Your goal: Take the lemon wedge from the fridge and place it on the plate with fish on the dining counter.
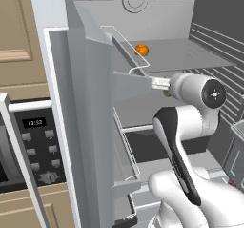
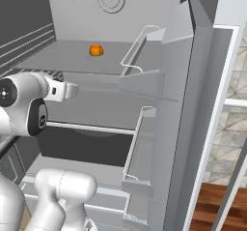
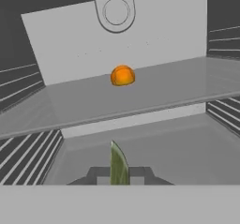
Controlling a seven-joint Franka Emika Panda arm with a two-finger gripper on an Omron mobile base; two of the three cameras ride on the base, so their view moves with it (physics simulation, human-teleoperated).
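Lemon wedge [image 3: 118, 164] is sitting pinched in the hand [image 3: 119, 174] inside the open fridge [image 1: 90, 127]; withdrawal and placing on the fish plate are remaining.

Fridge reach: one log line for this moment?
fridge open | gripper shut on lemon wedge | orange fruit on upper shelf

Only readable text: pale digits on the small dark display [image 1: 34, 123] at the top of the black microwave control panel [image 1: 40, 148], left base view. Appears to read "12:52"; last two digits blurred, not certain. Button markings below the display too small to read. No labels, brands or signs legible inside the fridge [image 2: 111, 56] in right base or hand view.
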